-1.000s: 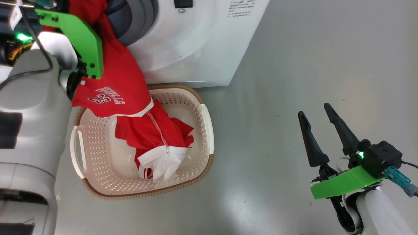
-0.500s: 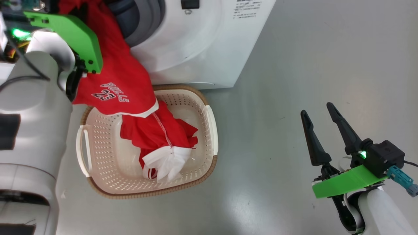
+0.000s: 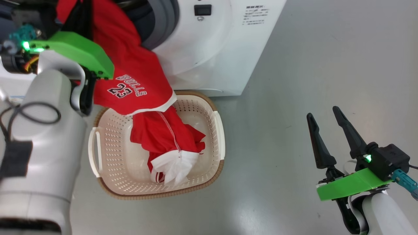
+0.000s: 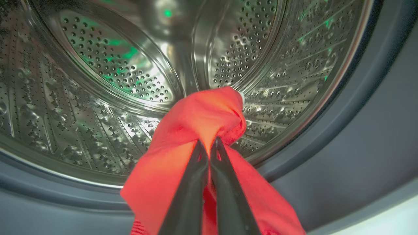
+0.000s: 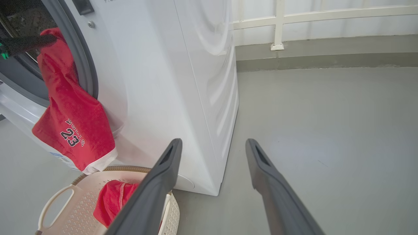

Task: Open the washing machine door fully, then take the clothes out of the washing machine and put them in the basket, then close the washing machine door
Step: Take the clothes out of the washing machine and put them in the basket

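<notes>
A red jersey with white trim and the number 23 hangs out of the washing machine mouth, its hem over the basket. My left gripper is shut on the jersey's upper bunch, in front of the steel drum and the grey gasket. A second red garment with white cuffs lies in the basket. My right gripper stands open over bare floor, right of the basket, with nothing between its fingers. The washing machine door is out of view.
My pale left forearm stands close against the basket's left handle. Grey floor spreads to the right of the machine. A wall with a white rail and a grey skirting runs behind the machine.
The whole head view has shifted, so the camera moved. Against the basket, the jersey's hem sits a little higher and my left wrist has turned. The right gripper stays open.
</notes>
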### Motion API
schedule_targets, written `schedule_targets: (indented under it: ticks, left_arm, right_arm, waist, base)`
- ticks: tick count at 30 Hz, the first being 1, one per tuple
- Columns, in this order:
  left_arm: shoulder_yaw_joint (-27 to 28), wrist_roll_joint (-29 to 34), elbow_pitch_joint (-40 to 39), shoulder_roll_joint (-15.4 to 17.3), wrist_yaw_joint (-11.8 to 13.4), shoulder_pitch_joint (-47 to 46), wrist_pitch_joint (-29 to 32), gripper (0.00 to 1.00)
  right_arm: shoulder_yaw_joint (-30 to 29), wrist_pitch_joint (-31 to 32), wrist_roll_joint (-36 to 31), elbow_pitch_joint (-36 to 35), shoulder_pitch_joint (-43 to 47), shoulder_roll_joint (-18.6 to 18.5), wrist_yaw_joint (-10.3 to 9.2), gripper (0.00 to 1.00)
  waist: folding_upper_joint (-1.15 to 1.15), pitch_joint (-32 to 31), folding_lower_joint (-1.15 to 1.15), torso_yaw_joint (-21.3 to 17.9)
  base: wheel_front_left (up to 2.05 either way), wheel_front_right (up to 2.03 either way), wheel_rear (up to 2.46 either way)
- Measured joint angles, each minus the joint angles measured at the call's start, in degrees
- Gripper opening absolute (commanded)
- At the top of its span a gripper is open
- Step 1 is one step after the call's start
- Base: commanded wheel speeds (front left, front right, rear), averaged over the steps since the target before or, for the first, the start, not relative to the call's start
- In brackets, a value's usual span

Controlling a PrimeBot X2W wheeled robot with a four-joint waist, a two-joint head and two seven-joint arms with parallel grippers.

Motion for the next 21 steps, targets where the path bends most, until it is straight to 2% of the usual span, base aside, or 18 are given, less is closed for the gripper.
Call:
schedule_targets:
  ticks: [7, 15, 21]
  left_arm:
    - [5.80, 3.02, -18.07, -0.98, 2.18, 12.32, -0.01, 0.00]
    - [11.21, 7.88, -35.19, -3.60, 2.08, 22.09, -0.25, 0.00]
    - [13.67, 9.71, -45.02, -4.70, 1.51, 29.42, -0.25, 0.00]
  right_arm:
    - [-0.78, -0.01, 0.00, -0.04, 0.24, 0.02, 0.00, 1.00]
    - [-1.21, 0.00, 0.00, -0.04, 1.40, 0.01, 0.00, 1.00]
    - [-1.08, -0.01, 0.00, -0.07, 2.02, 0.09, 0.00, 1.00]
  waist:
    - [0.00, -1.10, 0.00, 1.14]
    - [0.00, -2.18, 0.00, 1.90]
    - [0.00, -2.98, 0.00, 1.93]
  base:
    - [0.00, 0.00, 0.00]
    - [0.00, 0.00, 0.00]
    - [0.00, 0.00, 0.00]
